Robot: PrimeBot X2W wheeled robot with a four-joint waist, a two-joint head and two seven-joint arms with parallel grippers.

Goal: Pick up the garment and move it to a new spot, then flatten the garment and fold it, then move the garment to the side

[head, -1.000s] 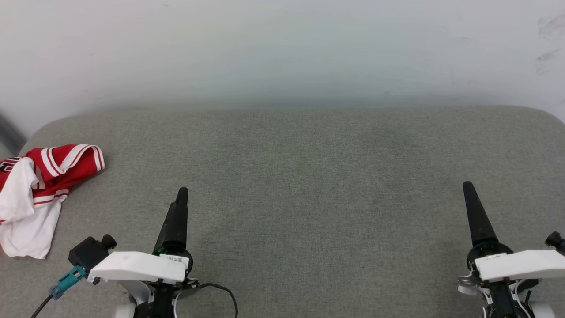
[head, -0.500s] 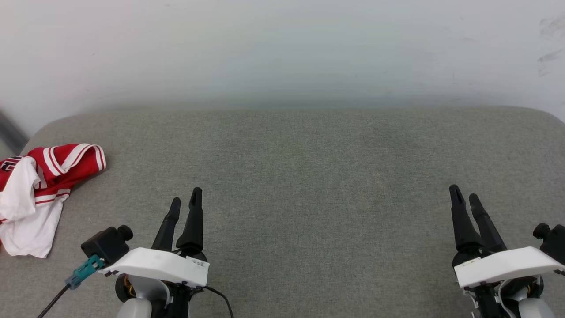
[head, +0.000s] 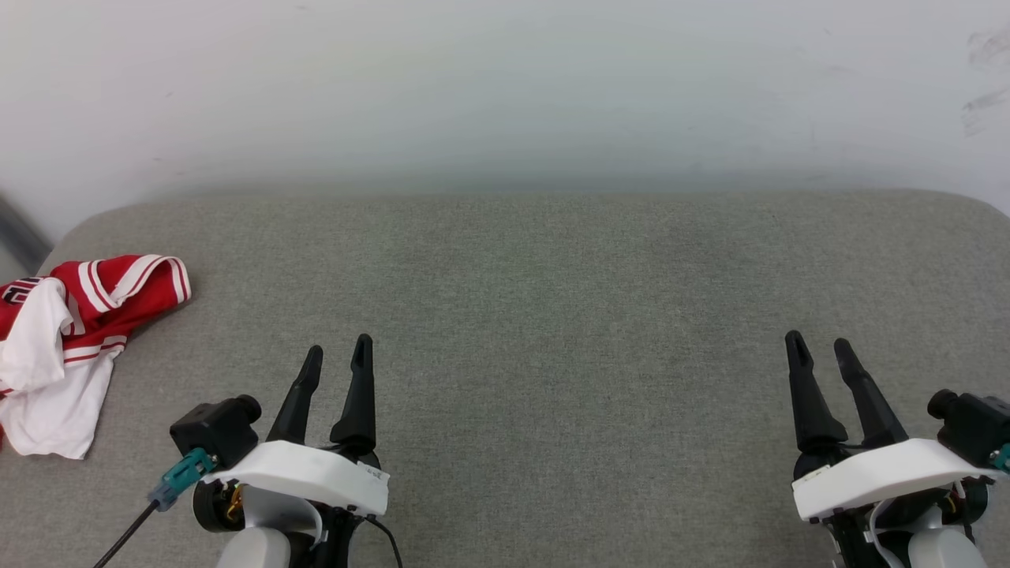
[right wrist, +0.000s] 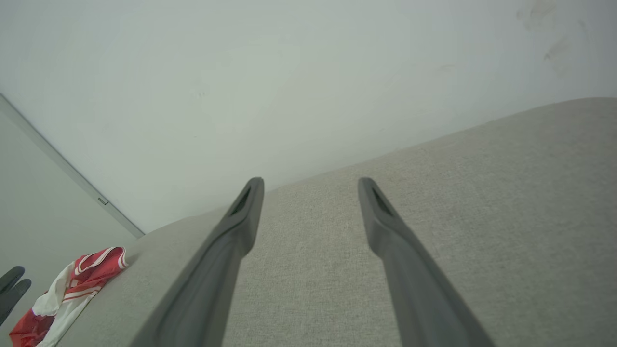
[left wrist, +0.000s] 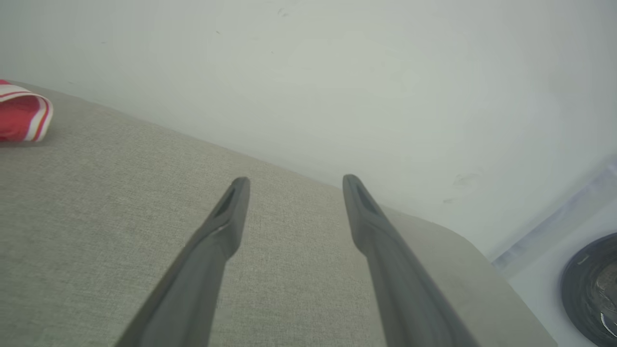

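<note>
The garment point(head: 71, 331), bright red with white sleeves and striped trim, lies crumpled at the far left edge of the grey padded surface point(head: 552, 300). A corner of the garment point(left wrist: 21, 113) shows in the left wrist view, and the garment point(right wrist: 67, 294) sits low left in the right wrist view. My left gripper point(head: 339, 355) hovers open at the lower left, well to the right of the garment, with nothing between its fingers. At the lower right my right gripper point(head: 817, 343) is open and empty too.
A pale wall point(head: 505, 87) rises directly behind the surface. The surface's rounded corners show at the back left and back right. A dark round object point(left wrist: 590, 289) sits beyond the surface's right end in the left wrist view.
Both wrists have rolled, so each gripper now shows two spread fingers instead of one edge-on finger. Both arms have drifted slightly. The garment has not moved.
</note>
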